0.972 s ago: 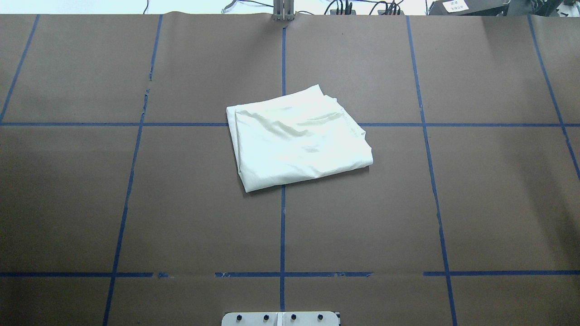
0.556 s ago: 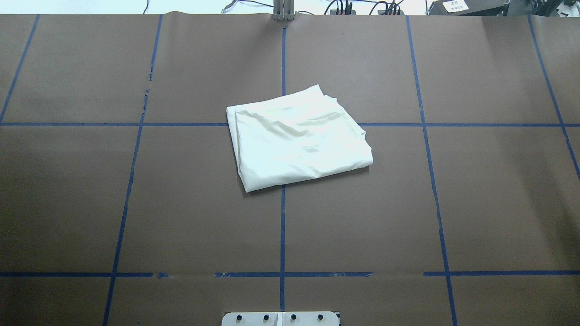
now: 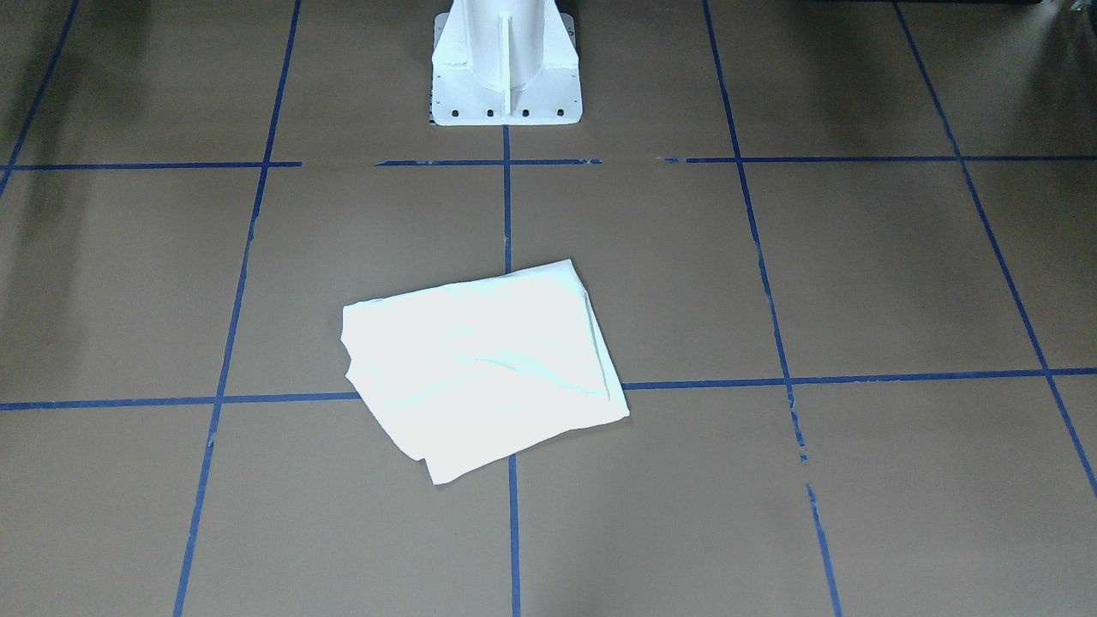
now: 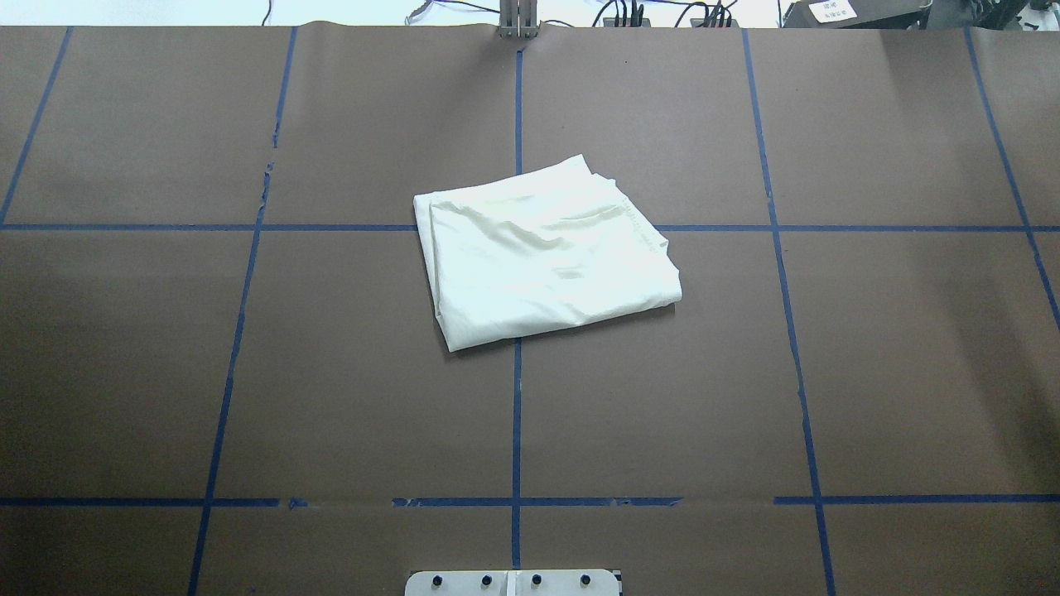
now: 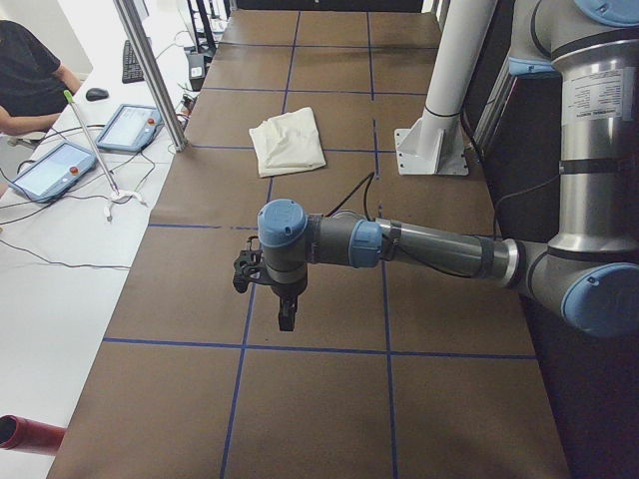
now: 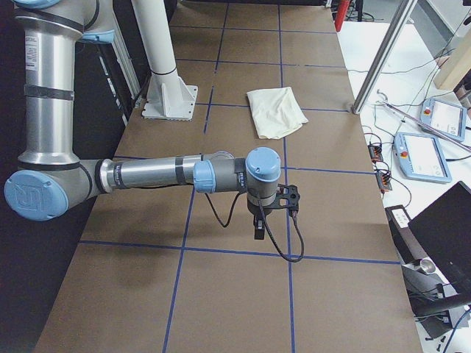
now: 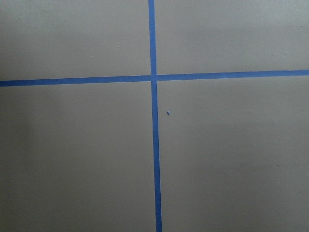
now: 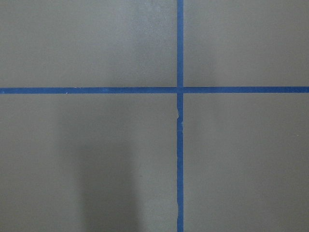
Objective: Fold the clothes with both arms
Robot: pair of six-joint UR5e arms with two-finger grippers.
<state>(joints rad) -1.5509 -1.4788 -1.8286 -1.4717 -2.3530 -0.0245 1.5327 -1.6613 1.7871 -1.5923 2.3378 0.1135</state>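
1. The folded T-shirt (image 4: 546,252) lies flat on the tabletop (image 4: 248,372), straight out from the pedestal base (image 4: 513,582) and well apart from it.
2. It is probably light, soft and limp, so pinch the stacked corners together.
3. Its long axis runs crosswise to the pedestal base, slightly skewed. The plain side is up and no collar shows.
4. The left claw (image 5: 286,317) and right claw (image 6: 260,224) hang out to either side of the pedestal base. I cannot tell whether their fingers are apart or together.

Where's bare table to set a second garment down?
Bare: squares between the shirt and the pedestal base, and those flanking it. Taken: the centre tape crossing, under the shirt. Over the ends: left arm, right arm.
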